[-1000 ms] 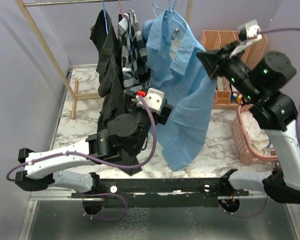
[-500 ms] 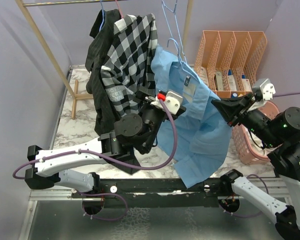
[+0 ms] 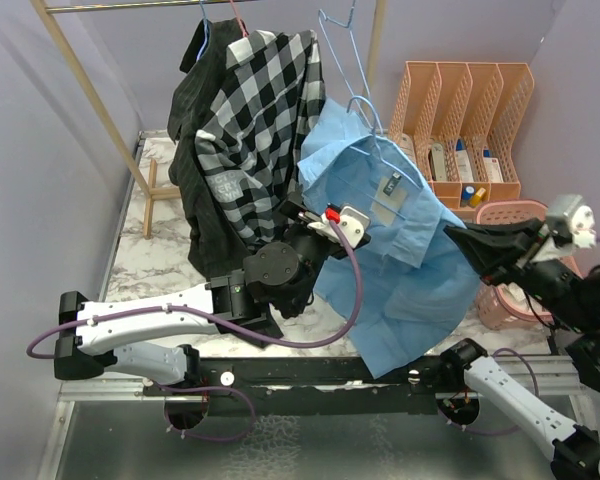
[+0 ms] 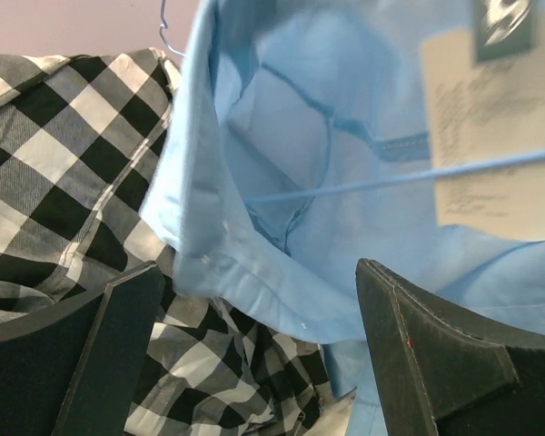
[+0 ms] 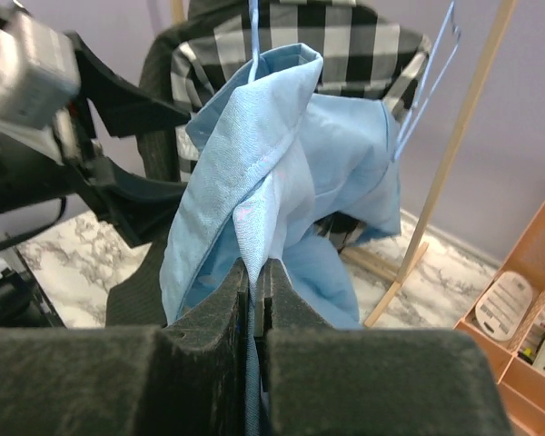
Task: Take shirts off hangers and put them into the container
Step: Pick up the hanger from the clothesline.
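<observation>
The light blue shirt (image 3: 390, 250) hangs tilted on a light blue wire hanger (image 3: 372, 125), its hook below the rail. My right gripper (image 3: 460, 238) is shut on a fold of that shirt (image 5: 254, 182), pinched between the pads at the gripper (image 5: 257, 268). My left gripper (image 3: 305, 212) stands open under the collar (image 4: 254, 272); the shirt's collar and the hanger wire (image 4: 391, 177) lie between its spread fingers, which do not touch them. The black-and-white checked shirt (image 3: 260, 120) and the black shirt (image 3: 192, 120) hang behind. The salmon-pink container (image 3: 510, 213) sits at the right, mostly hidden by my right arm.
An empty light blue hanger (image 3: 335, 45) hangs from the wooden rack (image 3: 90, 100). The rack's foot (image 3: 155, 195) rests on the marble table. A peach file organizer (image 3: 470, 105) stands behind the container.
My right gripper has pulled the blue shirt and its hanger down and to the right, away from the rail. The left gripper has stayed open and moved down under the collar. The checked shirt has swung outward.
</observation>
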Available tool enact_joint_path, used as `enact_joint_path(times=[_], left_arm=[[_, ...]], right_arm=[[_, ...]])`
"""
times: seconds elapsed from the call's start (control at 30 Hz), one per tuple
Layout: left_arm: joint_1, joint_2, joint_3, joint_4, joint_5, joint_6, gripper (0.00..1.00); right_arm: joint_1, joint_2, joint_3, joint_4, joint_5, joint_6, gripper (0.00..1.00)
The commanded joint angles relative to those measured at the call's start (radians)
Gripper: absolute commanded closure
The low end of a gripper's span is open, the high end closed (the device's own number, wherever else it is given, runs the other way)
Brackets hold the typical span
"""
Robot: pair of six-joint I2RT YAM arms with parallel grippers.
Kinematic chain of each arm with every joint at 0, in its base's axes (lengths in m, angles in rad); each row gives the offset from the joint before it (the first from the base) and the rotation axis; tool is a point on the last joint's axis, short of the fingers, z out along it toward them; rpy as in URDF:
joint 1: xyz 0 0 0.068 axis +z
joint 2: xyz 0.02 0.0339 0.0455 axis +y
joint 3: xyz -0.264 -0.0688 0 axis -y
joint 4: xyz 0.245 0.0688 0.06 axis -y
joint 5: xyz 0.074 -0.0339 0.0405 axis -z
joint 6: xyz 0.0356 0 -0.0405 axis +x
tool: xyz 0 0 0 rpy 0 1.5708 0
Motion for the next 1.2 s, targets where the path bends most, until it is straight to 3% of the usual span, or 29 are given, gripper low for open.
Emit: enact_joint_path(times=[0.0, 0.77, 1.17], left_arm=[[-0.003, -0.039, -0.022, 0.087, 0.004, 0.019, 0.10], [0.034, 0.037, 0.000, 0.179, 0.128, 0.042, 0.11], [0.159, 0.076, -0.006, 0.235, 0.214, -0.033, 0.17]], right_arm=[[-0.003, -0.049, 0.050, -0.037, -0.016, -0.007, 0.99], [-0.003, -0.138, 0.088, -0.119, -0.076, 0.000, 0.99], [-0.004, -0.135, 0.132, -0.173, -0.079, 0.010, 0.99]])
